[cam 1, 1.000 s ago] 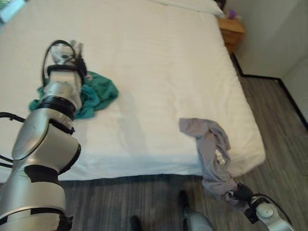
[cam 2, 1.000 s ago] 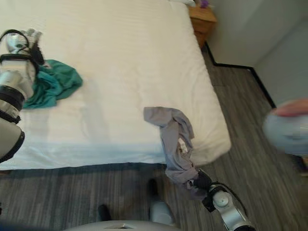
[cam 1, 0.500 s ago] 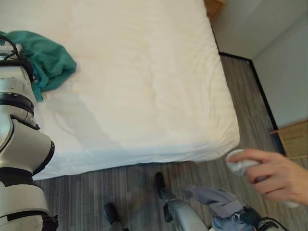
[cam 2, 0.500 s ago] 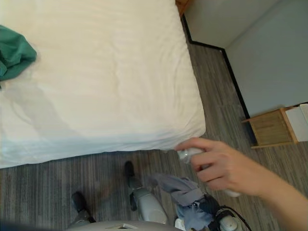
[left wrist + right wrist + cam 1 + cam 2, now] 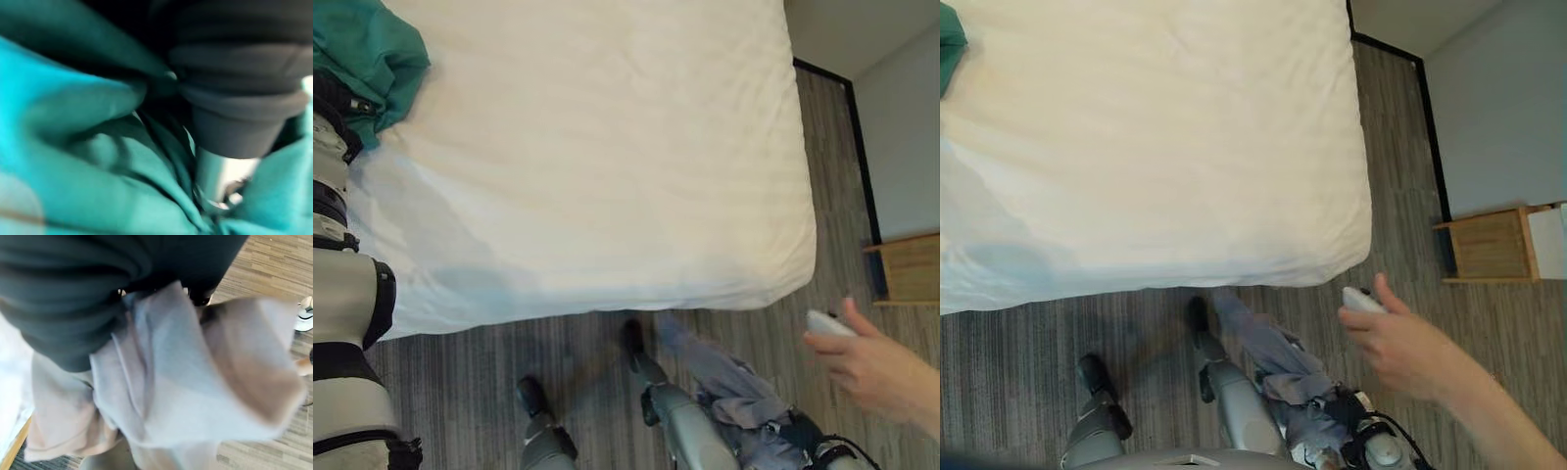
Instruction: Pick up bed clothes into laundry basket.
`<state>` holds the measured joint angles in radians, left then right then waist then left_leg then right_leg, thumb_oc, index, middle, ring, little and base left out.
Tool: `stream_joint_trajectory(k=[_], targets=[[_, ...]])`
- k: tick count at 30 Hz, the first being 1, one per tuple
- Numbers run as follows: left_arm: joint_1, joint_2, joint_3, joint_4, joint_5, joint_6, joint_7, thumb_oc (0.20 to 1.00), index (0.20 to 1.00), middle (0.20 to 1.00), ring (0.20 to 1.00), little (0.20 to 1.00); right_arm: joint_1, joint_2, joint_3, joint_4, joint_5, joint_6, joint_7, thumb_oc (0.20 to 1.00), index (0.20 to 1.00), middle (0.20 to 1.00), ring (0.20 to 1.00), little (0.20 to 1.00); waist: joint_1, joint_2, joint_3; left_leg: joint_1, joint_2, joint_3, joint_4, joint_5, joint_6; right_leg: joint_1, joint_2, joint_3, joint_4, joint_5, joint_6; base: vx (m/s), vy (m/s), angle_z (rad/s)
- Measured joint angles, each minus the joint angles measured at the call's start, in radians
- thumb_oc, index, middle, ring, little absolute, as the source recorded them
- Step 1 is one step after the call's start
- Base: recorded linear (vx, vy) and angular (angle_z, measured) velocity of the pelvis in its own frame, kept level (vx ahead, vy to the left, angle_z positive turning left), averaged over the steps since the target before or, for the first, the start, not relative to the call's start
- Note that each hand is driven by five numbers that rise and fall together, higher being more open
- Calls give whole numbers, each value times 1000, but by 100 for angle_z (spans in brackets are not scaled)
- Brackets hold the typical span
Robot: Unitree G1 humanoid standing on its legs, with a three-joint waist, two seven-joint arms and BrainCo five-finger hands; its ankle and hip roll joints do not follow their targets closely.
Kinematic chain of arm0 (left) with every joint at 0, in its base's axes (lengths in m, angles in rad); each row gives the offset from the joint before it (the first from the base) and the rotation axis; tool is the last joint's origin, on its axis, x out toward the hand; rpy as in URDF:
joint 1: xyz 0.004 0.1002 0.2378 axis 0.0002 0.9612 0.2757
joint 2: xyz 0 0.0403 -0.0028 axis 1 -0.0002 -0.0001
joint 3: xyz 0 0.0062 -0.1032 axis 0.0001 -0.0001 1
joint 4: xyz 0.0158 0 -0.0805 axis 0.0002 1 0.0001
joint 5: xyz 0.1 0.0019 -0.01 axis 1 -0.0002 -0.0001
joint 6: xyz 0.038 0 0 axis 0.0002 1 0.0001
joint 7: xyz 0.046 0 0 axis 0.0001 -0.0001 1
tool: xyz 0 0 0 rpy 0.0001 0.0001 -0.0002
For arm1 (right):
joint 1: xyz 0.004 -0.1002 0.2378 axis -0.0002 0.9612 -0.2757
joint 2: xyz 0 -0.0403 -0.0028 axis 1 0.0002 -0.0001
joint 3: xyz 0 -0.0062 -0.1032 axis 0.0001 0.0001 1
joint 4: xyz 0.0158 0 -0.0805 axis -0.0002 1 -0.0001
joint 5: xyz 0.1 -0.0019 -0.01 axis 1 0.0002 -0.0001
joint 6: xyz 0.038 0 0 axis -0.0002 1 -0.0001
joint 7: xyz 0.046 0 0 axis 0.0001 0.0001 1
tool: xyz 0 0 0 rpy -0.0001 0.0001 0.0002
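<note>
A teal garment (image 5: 367, 44) lies bunched at the far left of the white bed (image 5: 607, 157). My left hand (image 5: 340, 100) sits against it; in the left wrist view teal cloth (image 5: 83, 147) folds round the hand's dark cover (image 5: 239, 78). A grey garment (image 5: 1273, 362) hangs off the bed over the wooden floor, below the bed's front edge. My right hand (image 5: 1356, 448) is shut on it low at the right. In the right wrist view the grey cloth (image 5: 186, 382) drapes from under the dark cover (image 5: 73, 289).
A person's hand (image 5: 876, 367) holding a small white remote (image 5: 827, 323) reaches in from the right, just above the grey garment. A wooden box (image 5: 1494, 245) stands by the wall at the right. The strip of floor runs between bed and wall.
The camera has swung right and down. The grey garment came off the bed's corner and now hangs over the floor from my right hand. The person's hand with the remote has come into view.
</note>
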<state>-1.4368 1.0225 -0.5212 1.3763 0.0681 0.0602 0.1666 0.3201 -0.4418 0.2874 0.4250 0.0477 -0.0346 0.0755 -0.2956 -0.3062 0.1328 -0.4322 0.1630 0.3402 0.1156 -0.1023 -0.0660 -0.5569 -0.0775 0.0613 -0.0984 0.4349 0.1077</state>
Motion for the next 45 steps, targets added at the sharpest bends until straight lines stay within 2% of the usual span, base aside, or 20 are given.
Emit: stream_joint_trajectory(k=[4, 5, 8, 10, 11, 12, 14, 16, 17, 18, 21, 25, 26, 27, 31, 33, 38, 40, 43, 45], targets=[[17, 7, 51, -9, -81, -7, 23, 200, 200, 200, 200, 200, -5, -5, 17, 2, 0, 1, 0, 200, 200, 200, 200, 200, 0, -10, -8, 14, -1, 21, 17, -9, 1, 6, 2, -5, 0, 8, -10, -15, 4, -16], [22, 9, 65, -9, -135, -5, 26, 200, 200, 200, 200, 200, -13, -5, 43, 7, -1, 0, 1, 200, 200, 200, 200, 200, 4, -27, -18, 37, 4, 40, 16, -11, -3, 19, 7, -9, 0, 9, -11, 15, -43, -29], [46, -29, 60, -37, -235, 18, 23, 200, 200, 200, 200, 200, -41, -8, 72, 31, -1, 1, 2, 200, 200, 200, 200, 200, 17, -34, -25, 108, 14, 59, -11, -8, -4, 64, 14, -25, 0, 10, -12, 39, -34, -19], [78, -80, 60, -121, -323, 18, 6, 200, 200, 200, 200, 200, -83, -8, 74, 94, -1, 9, 2, 200, 200, 200, 200, 200, 34, -32, -23, 147, 19, 64, -21, -7, -5, 95, 15, -66, 0, 10, -12, 10, -57, -14], [127, -112, 78, -208, -422, 15, -21, 200, 200, 200, 200, 200, -130, -9, 73, 138, -4, 22, 0, 200, 200, 200, 200, 200, 63, -26, -18, 197, 25, 89, -31, -1, -9, 129, 15, -110, -1, 9, -11, 24, -58, -25], [163, -145, 95, -260, -466, 6, -36, 200, 200, 200, 200, 200, -149, -15, 66, 157, -4, 25, -4, 200, 200, 200, 200, 200, 78, -17, -16, 228, 23, 99, -40, -1, -9, 152, 19, -127, -1, 9, -11, 66, -18, -25], [229, -181, 94, -372, -505, -11, -66, 200, 200, 200, 200, 200, -179, -28, 23, 142, -9, 27, -5, 200, 200, 200, 200, 200, 112, 34, 18, 289, 16, 97, -70, 2, -8, 202, 16, -137, -1, 2, -3, -25, -32, -4], [382, -179, 137, -612, -563, -42, -64, 200, 200, 200, 200, 200, -176, -44, -37, 89, -11, 44, -4, 200, 200, 200, 200, 200, 122, 83, 44, 332, -3, 86, -88, 14, -6, 250, -8, -156, -1, -47, 45, 37, -44, 23], [499, -198, 168, -762, -591, -73, -70, 200, 200, 200, 200, 200, -150, -62, -79, 43, -11, 46, -2, 200, 200, 200, 200, 200, 134, 129, 56, 372, -17, 78, -123, 14, -7, 285, -15, -165, -1, -89, 38, 82, -57, 33], [553, -204, 191, -818, -616, -83, -73, 200, 200, 200, 200, 200, -151, -64, -91, 23, -10, 51, -2, 200, 200, 200, 200, 200, 151, 147, 61, 388, -23, 72, -136, 19, -10, 303, -21, -169, -1, -112, 26, 70, -58, 31], [942, -210, 345, -1120, -681, -122, -118, 200, 200, 200, 200, 200, -122, -74, -141, -123, -2, 52, 11, 200, 200, 200, 200, 200, 172, 198, 60, 478, -45, 57, -194, 36, -32, 384, -28, -177, -1, -241, -14, 64, -59, 17], [1344, -329, 471, -1246, -732, -133, -188, 200, 200, 200, 200, 200, -117, -99, -207, -325, 54, 35, 67, 200, 200, 200, 200, 200, 203, 272, 54, 542, -25, 45, -206, 45, -45, 451, -1, -186, -2, -277, -29, 10, -70, 6], [1348, -331, 470, -1244, -732, -131, -189, 200, 200, 200, 200, 200, -118, -100, -210, -326, 56, 31, 68, 200, 200, 200, 200, 200, 204, 273, 54, 542, -24, 42, -206, 45, -45, 453, -1, -187, -2, -278, -29, 19, -86, 13], [1459, -373, 530, -1295, -732, -127, -213, 200, 200, 200, 200, 200, -152, -103, -214, -393, 98, 32, 88, 200, 200, 200, 200, 200, 221, 282, 49, 548, -16, 33, -208, 45, -45, 458, 3, -189, -2, -290, -21, 15, -41, 9], [1579, -492, 556, -1320, -732, -121, -242, 200, 200, 200, 200, 200, -145, -102, -229, -544, 191, 13, 124, 200, 200, 200, 200, 200, 267, 311, 17, 549, -11, 3, -214, 44, -33, 478, -4, -218, -2, -308, -17, -16, -68, 22], [1642, -531, 566, -1384, -734, -121, -257, 200, 200, 200, 200, 200, -112, -86, -259, -628, 250, -8, 131, 200, 200, 200, 200, 200, 267, 318, 2, 553, -20, -18, -208, 53, -32, 490, -8, -226, -2, -303, -22, -20, -38, 23], [1750, -675, 555, -1415, -774, -103, -284, 200, 200, 200, 200, 200, -79, -30, -254, -613, 325, -20, 128, 200, 200, 200, 200, 200, 280, 351, -56, 557, -32, -47, -208, 52, -30, 512, -28, -252, -6, -313, -11, -15, -39, 18], [1777, -703, 516, -1422, -813, -93, -289, 200, 200, 200, 200, 200, -31, -22, -239, -608, 327, -17, 134, 200, 200, 200, 200, 200, 295, 353, -60, 557, -36, -53, -208, 53, -26, 517, -33, -259, -4, -313, -10, -10, -28, 14], [1755, -703, 370, -1423, -813, -49, -329, 200, 200, 200, 200, 200, 19, 19, -200, -599, 386, 12, 153, 200, 200, 200, 200, 200, 295, 356, -81, 556, -36, -72, -208, 55, -15, 527, -35, -274, -6, -314, -9, -26, -14, 15], [1752, -730, 425, -1420, -603, -104, -232, 200, 200, 200, 200, 200, -24, 20, -214, -513, 442, -14, 122, 200, 200, 200, 200, 200, 275, 348, -78, 559, -36, -52, -208, 59, -22, 526, -31, -280, -2, -309, -13, -100, -52, -2]])
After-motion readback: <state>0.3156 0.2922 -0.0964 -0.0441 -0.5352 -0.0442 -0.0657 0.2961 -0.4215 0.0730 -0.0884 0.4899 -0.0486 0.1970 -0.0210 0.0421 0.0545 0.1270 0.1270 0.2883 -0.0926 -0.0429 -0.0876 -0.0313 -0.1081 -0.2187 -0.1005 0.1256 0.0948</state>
